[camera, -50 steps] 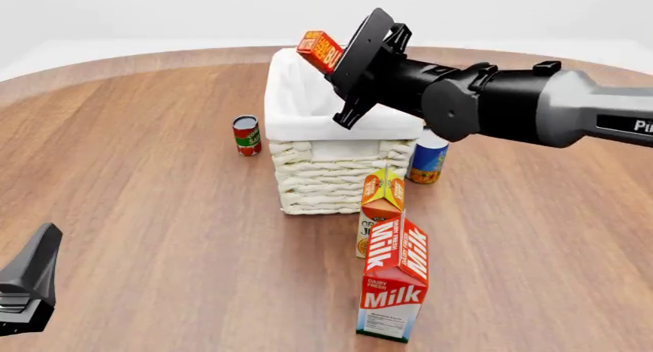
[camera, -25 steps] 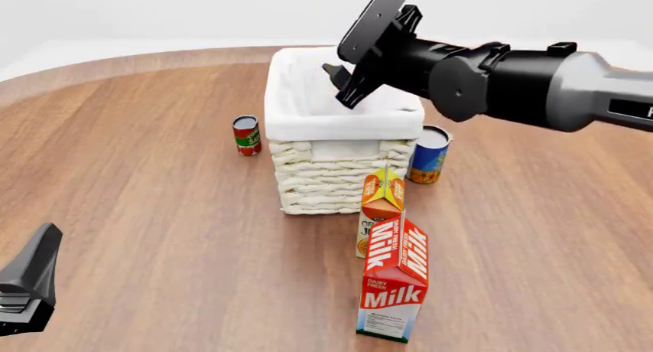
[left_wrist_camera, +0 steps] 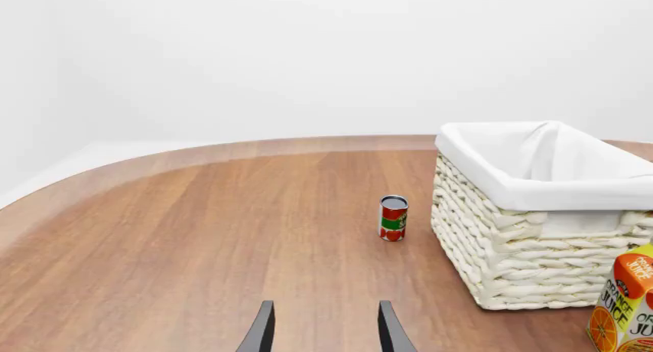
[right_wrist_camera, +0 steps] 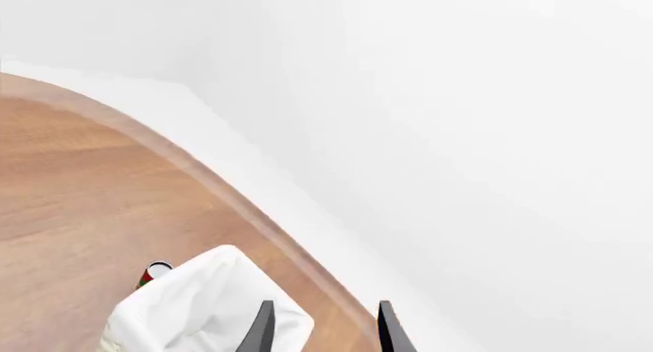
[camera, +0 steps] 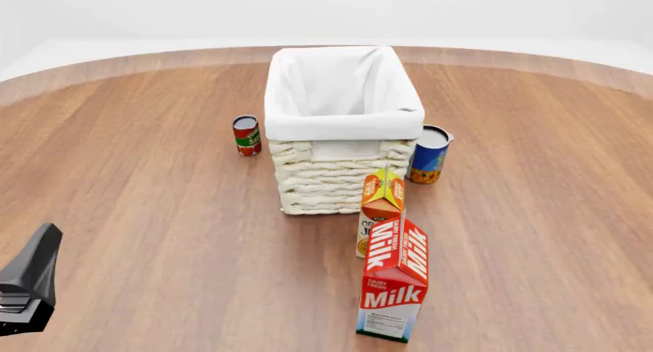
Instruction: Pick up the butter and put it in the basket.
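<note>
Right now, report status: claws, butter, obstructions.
Left claw open, empty. Right claw open, empty, high, away from basket. Butter not visible. Nothing blocking.

A round wooden table (camera: 153,176) stands on pale floor before plain white walls.

We see a rendered simulation scene rather than a real room: a round wooden table (camera: 153,176) against blank white surroundings, with groceries at its centre, namely a basket (camera: 342,176), cans at 9 and 3 o'clock, and cartons at 6.
</note>
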Robot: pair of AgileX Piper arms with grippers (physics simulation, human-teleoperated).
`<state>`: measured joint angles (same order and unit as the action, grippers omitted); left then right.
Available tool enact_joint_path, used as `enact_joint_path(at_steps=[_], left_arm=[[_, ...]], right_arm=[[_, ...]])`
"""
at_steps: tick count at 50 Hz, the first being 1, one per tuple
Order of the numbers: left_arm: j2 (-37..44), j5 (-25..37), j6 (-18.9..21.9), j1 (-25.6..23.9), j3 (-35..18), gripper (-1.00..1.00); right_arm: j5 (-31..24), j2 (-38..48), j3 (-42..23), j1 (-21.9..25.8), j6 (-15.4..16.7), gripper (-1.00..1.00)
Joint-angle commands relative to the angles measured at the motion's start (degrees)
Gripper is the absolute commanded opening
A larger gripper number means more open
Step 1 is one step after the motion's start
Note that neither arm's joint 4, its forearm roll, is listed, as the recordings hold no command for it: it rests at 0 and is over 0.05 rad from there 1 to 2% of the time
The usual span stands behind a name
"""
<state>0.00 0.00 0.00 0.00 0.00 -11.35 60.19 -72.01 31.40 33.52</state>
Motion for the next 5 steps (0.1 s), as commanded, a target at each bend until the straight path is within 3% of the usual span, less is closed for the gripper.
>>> enact_joint_path(at_steps=[1,4,5], left_arm=[[0.0,0.0,0.0,0.0,0.0,1.0],[0.0,0.0,0.0,0.0,0.0,1.0],[0.0,0.0,0.0,0.0,0.0,1.0]], right_arm=[[-14.12,-23.37,0.44,-1.34,-0.56,1.0],[-16.82,-27.84,1.85,-2.4,-1.77,1.0],[-19.41,-32.78,3.89,-3.22,-2.71,1.0]])
